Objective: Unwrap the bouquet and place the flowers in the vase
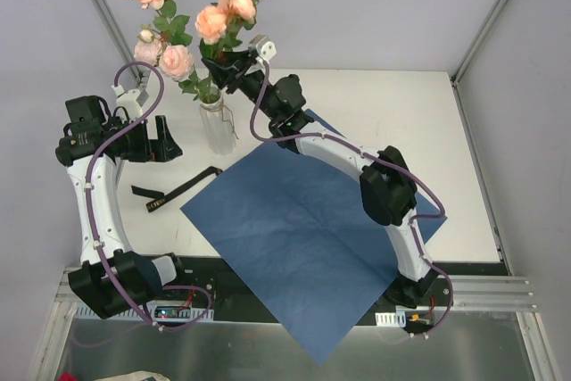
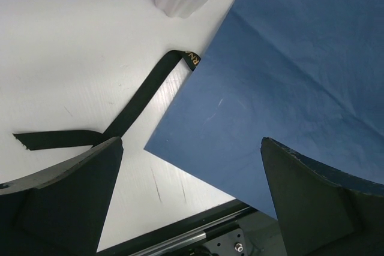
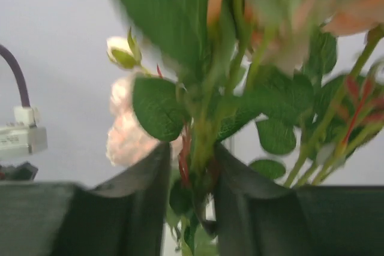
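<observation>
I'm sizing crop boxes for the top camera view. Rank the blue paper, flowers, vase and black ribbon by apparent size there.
1. blue paper
2. flowers, though nearer the camera
3. vase and black ribbon: unranked; ribbon longer, vase wider

Blue paper sheet (image 1: pixel 308 238) lies flat and creased in front of me on white counter (image 1: pixel 393 122), near corner hanging past counter's near edge over metal frame rail (image 1: pixel 482 287). Black ribbon (image 1: pixel 178 192) to my left, bent in V, one end touching sheet's edge.
</observation>
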### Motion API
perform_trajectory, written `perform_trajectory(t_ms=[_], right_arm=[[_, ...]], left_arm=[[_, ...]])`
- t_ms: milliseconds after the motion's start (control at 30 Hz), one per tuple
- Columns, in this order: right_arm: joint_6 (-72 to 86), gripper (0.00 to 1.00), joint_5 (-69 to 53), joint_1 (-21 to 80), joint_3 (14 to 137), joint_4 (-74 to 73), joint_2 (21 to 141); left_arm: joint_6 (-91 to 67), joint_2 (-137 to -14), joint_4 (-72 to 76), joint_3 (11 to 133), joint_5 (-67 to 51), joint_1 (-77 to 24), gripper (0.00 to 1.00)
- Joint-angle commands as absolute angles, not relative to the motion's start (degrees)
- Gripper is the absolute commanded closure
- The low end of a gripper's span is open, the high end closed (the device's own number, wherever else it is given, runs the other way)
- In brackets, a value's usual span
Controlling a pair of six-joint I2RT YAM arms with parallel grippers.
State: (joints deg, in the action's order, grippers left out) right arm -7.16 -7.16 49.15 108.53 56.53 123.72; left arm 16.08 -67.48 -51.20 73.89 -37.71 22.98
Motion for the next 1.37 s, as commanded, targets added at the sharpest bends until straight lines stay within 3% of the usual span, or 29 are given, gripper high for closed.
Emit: perform_trajectory(t_ms=[0,167,267,300,567,933,1333], right_arm=[[-6.9,0.58,-6.3,49.6,107.5,51.9,120.9],[-10.7,0.39,-4.9,50.7,106.4,33.1,115.6],[-13.8,0.20,-3.5,51.5,99.8,25.9,108.5],[-14.3,0.02,-2.6,51.6,98.6,22.9,106.6],[-15.1,0.04,7.5,51.6,81.4,-6.5,85.4],[-9.3,0.04,24.3,49.3,78.1,-34.8,71.9],[-10.4,0.04,13.4,39.2,73.8,-38.4,65.3]], left_arm=[[15.1,-66.0,-49.8,73.7,-41.1,23.6,0.01],[15.2,-64.6,-49.7,73.7,-40.7,23.5,0.01],[14.9,-64.2,-49.9,73.9,-40.7,23.5,0.01],[15.1,-64.1,-49.9,73.8,-40.8,23.4,0.01],[16.2,-61.9,-50.2,70.8,-41.6,23.5,0.01],[16.6,-62.1,-49.0,65.3,-41.2,23.5,0.01],[14.9,-62.5,-47.0,64.2,-39.9,23.5,0.01]])
